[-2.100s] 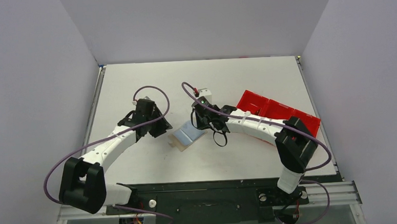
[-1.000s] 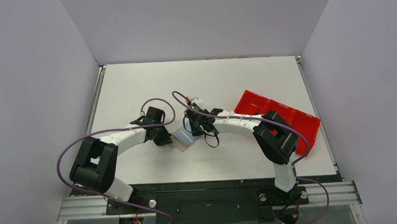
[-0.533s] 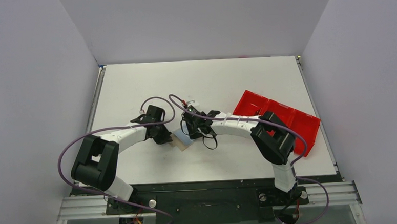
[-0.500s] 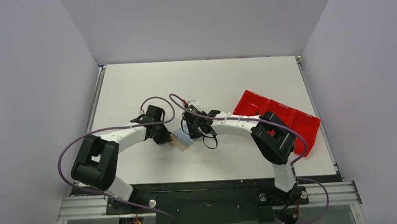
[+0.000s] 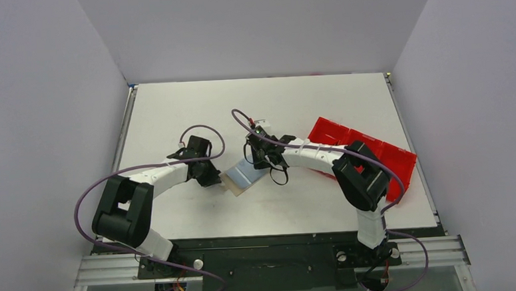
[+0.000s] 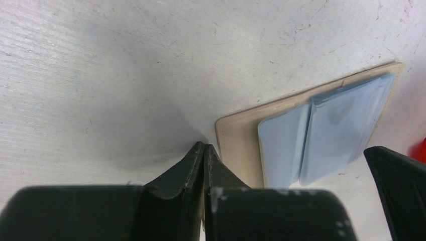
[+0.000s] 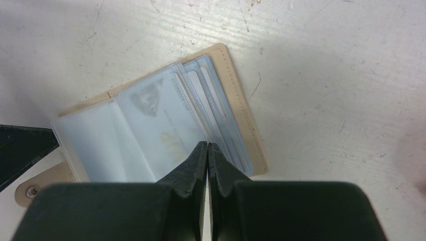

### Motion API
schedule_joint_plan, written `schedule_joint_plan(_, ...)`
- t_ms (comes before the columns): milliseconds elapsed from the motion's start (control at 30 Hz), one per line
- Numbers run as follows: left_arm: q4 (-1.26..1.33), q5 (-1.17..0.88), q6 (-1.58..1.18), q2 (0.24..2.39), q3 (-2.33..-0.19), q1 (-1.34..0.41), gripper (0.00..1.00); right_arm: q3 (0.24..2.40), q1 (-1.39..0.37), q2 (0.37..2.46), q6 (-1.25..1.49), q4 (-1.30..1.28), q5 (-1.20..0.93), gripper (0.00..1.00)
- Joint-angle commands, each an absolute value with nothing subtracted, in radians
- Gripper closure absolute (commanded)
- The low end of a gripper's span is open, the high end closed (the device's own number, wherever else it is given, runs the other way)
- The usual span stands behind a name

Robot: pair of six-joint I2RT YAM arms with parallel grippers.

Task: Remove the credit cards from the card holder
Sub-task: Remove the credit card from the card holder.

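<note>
With the left gripper (image 6: 204, 146) and the right gripper (image 7: 207, 145) pinched shut and empty at opposite ends of the open card holder (image 5: 243, 176) mid-table, closed tips may merely skid it, leaving the credit cards (image 7: 150, 125) sleeved.

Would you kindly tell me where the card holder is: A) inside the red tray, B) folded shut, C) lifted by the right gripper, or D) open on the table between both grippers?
D: the card holder lies open on the table, the left gripper and right gripper at opposite ends.
</note>
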State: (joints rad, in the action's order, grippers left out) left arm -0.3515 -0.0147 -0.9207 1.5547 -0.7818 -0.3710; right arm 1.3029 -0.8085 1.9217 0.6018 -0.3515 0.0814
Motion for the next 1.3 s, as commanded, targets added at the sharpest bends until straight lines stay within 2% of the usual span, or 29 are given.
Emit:
schedule_joint_plan(0,-0.376,0.013,-0.896,1.577,-0.802,-0.362,1.0,1.285,-0.831,1.881,0.602,-0.324,0.099,1.0)
schedule_joint_plan(367,-0.374,0.006,-0.89,1.584,-0.811,-0.36,1.0,1.27,-0.855,1.919,0.621,-0.323,0.089,1.0)
schedule_joint_plan(900,-0.371,0.0,-0.862,1.596,-0.847,-0.359,1.0,1.304,-0.872,1.982,0.654,-0.233,-0.157,1.0)
schedule_joint_plan(1267,-0.396,-0.031,-0.839,1.567,-0.886,-0.359,1.0,1.295,-0.855,1.976,0.661,-0.223,-0.162,1.0)
